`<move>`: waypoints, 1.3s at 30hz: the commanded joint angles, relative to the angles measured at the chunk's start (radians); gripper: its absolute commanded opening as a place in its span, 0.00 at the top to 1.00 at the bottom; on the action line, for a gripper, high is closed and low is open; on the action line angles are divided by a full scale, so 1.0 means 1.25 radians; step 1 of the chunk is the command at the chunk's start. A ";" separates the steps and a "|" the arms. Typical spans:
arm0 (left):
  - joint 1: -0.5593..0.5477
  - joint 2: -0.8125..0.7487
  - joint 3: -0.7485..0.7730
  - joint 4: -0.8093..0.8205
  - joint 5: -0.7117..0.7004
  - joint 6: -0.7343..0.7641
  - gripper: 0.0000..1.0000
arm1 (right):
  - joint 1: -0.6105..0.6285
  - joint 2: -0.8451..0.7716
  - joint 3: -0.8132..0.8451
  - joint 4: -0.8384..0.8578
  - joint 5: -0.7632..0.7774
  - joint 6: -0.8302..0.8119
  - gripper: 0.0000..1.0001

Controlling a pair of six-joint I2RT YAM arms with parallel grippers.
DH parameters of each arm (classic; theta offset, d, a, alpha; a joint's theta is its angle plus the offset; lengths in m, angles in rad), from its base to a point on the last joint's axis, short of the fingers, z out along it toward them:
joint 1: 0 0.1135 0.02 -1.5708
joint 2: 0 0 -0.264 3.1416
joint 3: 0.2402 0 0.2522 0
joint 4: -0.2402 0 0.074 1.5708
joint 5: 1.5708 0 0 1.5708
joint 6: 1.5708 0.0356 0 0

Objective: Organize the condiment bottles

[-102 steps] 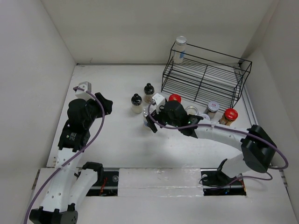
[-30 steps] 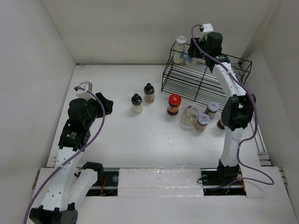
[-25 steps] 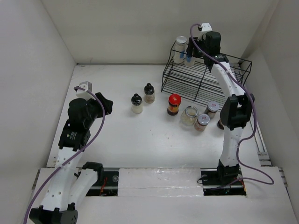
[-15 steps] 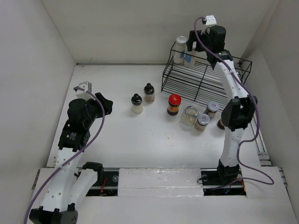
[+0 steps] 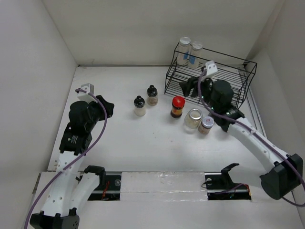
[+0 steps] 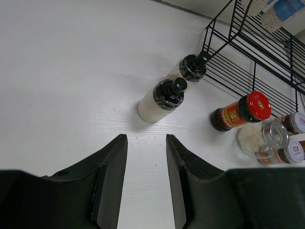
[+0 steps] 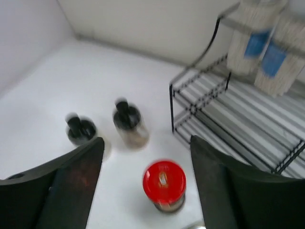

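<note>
Two silver-lidded blue-labelled bottles (image 5: 184, 51) shelved on black wire rack (image 7: 248, 119), beyond right claw (image 7: 146, 140). Right claw wide, empty, red-capped amber bottle (image 5: 177, 107) just below; left claw (image 6: 145, 139) narrow, empty, black-capped pale bottles (image 5: 139, 106) ahead, unshelved

Left arm (image 5: 64, 164) and right arm (image 5: 252, 139) are showing white links, black joint housings, purple cables (image 5: 105, 118) trailing alongside, white camera boxes (image 5: 86, 89) capping wrists.
</note>
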 commanded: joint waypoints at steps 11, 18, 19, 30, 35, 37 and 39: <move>0.005 -0.003 0.003 0.029 0.012 0.009 0.58 | 0.034 0.126 -0.072 -0.089 0.052 -0.008 0.02; 0.005 -0.003 0.003 0.029 0.012 0.009 0.57 | 0.088 0.222 -0.018 -0.114 0.088 -0.016 0.01; 0.005 -0.003 0.003 0.029 0.012 0.009 0.57 | 0.088 0.235 -0.008 -0.114 0.099 -0.016 0.01; 0.005 -0.003 -0.004 0.029 0.012 0.009 0.57 | 0.088 0.316 0.029 -0.088 0.165 -0.016 0.08; 0.005 -0.003 -0.004 0.029 0.012 0.009 0.57 | 0.104 0.299 0.029 -0.080 0.172 -0.016 0.41; 0.005 -0.003 -0.004 0.029 0.012 0.009 0.57 | 0.123 0.271 0.029 -0.080 0.163 -0.016 0.48; 0.005 -0.011 -0.004 0.029 0.012 0.009 0.57 | 0.131 0.204 0.049 -0.072 0.163 -0.016 0.50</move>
